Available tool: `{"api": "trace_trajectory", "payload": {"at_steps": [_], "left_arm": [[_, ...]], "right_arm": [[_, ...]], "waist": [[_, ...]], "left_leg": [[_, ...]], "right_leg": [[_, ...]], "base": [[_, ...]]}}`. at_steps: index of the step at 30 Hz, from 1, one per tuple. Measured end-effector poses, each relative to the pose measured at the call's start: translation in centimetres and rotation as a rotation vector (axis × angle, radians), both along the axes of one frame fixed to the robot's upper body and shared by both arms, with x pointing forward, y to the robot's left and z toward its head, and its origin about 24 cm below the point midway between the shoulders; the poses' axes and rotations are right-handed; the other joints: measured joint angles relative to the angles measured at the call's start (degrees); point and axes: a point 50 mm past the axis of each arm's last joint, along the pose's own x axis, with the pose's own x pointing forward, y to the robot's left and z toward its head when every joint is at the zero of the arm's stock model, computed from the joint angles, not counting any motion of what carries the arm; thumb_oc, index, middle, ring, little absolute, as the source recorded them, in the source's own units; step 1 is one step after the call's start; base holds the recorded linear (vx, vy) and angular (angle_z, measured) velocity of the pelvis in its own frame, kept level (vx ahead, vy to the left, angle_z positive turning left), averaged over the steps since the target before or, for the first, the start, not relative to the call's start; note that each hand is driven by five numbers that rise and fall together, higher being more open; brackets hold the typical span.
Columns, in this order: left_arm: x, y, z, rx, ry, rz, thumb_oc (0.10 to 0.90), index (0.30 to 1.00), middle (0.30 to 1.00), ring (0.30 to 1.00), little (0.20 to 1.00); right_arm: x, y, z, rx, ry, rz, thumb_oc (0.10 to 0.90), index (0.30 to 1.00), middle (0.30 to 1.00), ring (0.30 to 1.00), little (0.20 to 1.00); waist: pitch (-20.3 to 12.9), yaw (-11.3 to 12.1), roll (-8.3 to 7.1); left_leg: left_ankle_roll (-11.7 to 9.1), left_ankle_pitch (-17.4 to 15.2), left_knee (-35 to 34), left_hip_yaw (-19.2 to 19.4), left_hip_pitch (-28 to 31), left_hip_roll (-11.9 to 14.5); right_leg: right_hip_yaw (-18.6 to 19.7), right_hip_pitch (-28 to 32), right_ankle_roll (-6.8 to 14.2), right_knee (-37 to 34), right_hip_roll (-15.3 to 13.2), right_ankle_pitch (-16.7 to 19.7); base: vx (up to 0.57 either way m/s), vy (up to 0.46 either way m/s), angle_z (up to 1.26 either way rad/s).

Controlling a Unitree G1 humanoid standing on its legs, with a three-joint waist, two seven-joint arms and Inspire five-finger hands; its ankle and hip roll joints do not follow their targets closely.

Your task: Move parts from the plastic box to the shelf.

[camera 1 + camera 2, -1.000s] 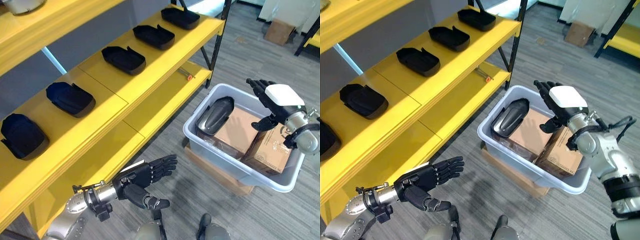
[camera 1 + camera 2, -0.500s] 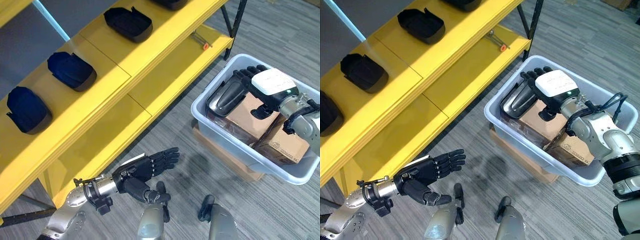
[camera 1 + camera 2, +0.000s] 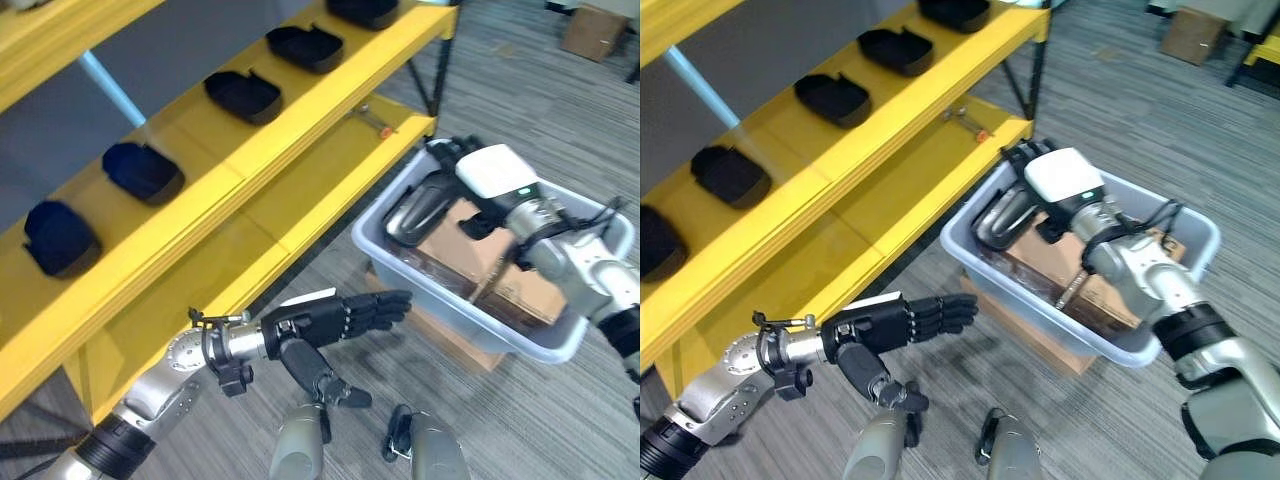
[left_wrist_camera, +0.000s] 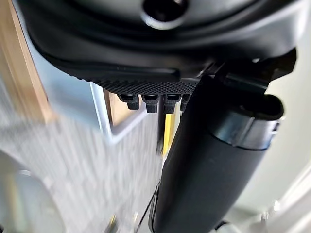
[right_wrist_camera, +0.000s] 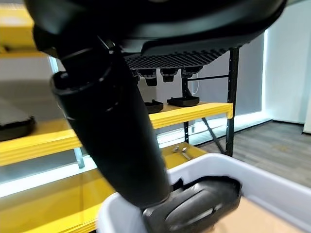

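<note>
A dark part (image 3: 418, 208) lies in the left end of the grey plastic box (image 3: 395, 262), right of centre, its long axis running lower left to upper right. The right hand (image 3: 470, 185) rests over it with fingers extended. The left hand (image 3: 335, 318), lower centre, hangs open above grey carpet (image 3: 520, 420). Black trays (image 3: 243, 94) line the yellow shelf (image 3: 300, 115).

Looking down from head height, slightly offset, onto yellow shelf (image 3: 300, 150) and plastic box (image 3: 420, 275); wrist views close along each hand.
</note>
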Motion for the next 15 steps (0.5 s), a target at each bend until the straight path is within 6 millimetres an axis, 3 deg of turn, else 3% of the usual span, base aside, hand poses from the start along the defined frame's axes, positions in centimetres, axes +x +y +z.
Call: {"api": "trace_trajectory", "payload": {"at_steps": [2, 3, 5, 7, 8, 10, 12, 13, 14, 15], "left_arm": [[-0.3, 0.4, -0.7, 0.000, 0.027, 0.010, 0.900, 1.000, 1.000, 1.000, 1.000], [-0.7, 0.8, -1.1, -0.010, 0.048, 0.024, 0.900, 1.000, 1.000, 1.000, 1.000], [-1.3, 1.3, -1.8, -0.022, 0.079, 0.040, 0.900, 1.000, 1.000, 1.000, 1.000], [-2.0, 1.6, -2.3, -0.045, 0.101, 0.049, 0.900, 1.000, 1.000, 1.000, 1.000], [-2.1, 1.6, -2.5, -0.047, 0.113, 0.049, 0.900, 1.000, 1.000, 1.000, 1.000], [-2.1, 1.4, -2.5, -0.062, 0.114, 0.039, 0.900, 1.000, 1.000, 1.000, 1.000], [-1.9, 1.2, -2.7, -0.063, 0.121, 0.033, 0.900, 1.000, 1.000, 1.000, 1.000], [-1.5, 1.4, -2.6, -0.049, 0.115, 0.036, 0.900, 1.000, 1.000, 1.000, 1.000], [-0.9, 1.4, -2.5, -0.036, 0.111, 0.044, 0.900, 1.000, 1.000, 1.000, 1.000], [-0.4, 1.3, -2.2, -0.030, 0.094, 0.047, 0.900, 1.000, 1.000, 1.000, 1.000]], "right_arm": [[-0.5, 0.4, -1.5, 0.011, 0.031, -0.006, 0.900, 1.000, 1.000, 1.000, 1.000], [-1.0, 0.3, -2.1, 0.020, 0.042, -0.011, 0.900, 1.000, 1.000, 1.000, 1.000], [-1.5, 0.1, -2.7, 0.021, 0.053, -0.013, 0.900, 1.000, 1.000, 1.000, 1.000], [-2.1, -0.3, -2.9, 0.000, 0.056, -0.010, 0.900, 1.000, 1.000, 1.000, 1.000], [-2.2, -0.3, -3.0, -0.003, 0.061, -0.012, 0.900, 1.000, 1.000, 1.000, 1.000], [-2.5, 0.7, -2.7, -0.006, 0.069, 0.027, 0.900, 1.000, 1.000, 1.000, 1.000], [-3.3, 1.4, -2.4, 0.013, 0.058, 0.066, 0.900, 1.000, 1.000, 1.000, 1.000], [-3.4, 1.6, -2.6, 0.020, 0.062, 0.072, 0.900, 1.000, 1.000, 1.000, 1.000], [-3.5, 1.5, -3.1, 0.028, 0.075, 0.066, 0.900, 1.000, 1.000, 1.000, 1.000], [-3.6, 1.4, -3.4, 0.027, 0.087, 0.059, 0.900, 1.000, 1.000, 1.000, 1.000]], "waist": [[0.17, 0.65, -0.37], [0.14, 1.99, -0.68], [0.05, 2.20, -0.71], [-0.21, 3.17, -0.98], [-0.49, 2.77, -0.63], [-1.01, 2.01, -0.16], [-2.42, -0.15, 0.07], [-2.86, -0.89, -0.95], [-3.20, -1.20, -2.77], [-3.63, -1.31, -3.59]], "left_leg": [[-1.80, 3.71, -6.48, -3.31, -1.81, 0.07], [-1.52, 5.26, -7.61, -4.98, -2.91, 0.69], [-1.31, 6.51, -6.76, -6.03, -5.04, 1.04], [-0.15, 6.17, -3.74, -8.54, -6.97, 0.64], [0.21, 5.86, -0.74, -9.05, -6.97, 0.41], [3.34, 4.00, 1.03, -9.94, -3.25, -0.73], [6.50, 3.38, 0.37, -6.76, 2.81, -1.46], [6.03, 8.41, -1.26, -5.80, 3.74, -1.69], [6.82, 8.81, -1.61, -5.49, 3.93, -3.36], [7.32, 8.45, -2.35, -5.18, 4.10, -4.30]], "right_leg": [[2.70, 4.06, -1.39, -4.65, 2.91, 1.43], [4.71, 5.26, -2.18, -4.35, 3.18, 1.05], [6.53, 7.10, -2.92, -3.97, 3.06, 0.29], [11.36, 7.36, -3.22, -1.13, 2.70, -1.73], [13.56, 8.36, -1.37, -0.98, 3.53, -1.96], [16.28, 9.88, -0.36, -0.07, 4.19, -3.59], [16.09, 11.16, 1.48, 0.06, 4.74, -5.12], [15.54, 11.30, 2.31, 0.59, 4.05, -6.01], [14.84, 11.27, 3.43, 0.60, 2.29, -6.12], [12.97, 11.29, 4.04, 0.07, 0.89, -5.78]], "base": [[0.32, 0.133, -0.96], [0.38, 0.167, -1.04], [0.31, 0.151, -0.84], [0.29, 0.197, -0.99], [0.32, 0.249, -1.12], [0.20, 0.184, -0.99], [0.14, 0.167, -0.69], [0.09, 0.160, -0.23], [0.03, 0.145, -0.09], [0.01, 0.136, 0.02]]}}
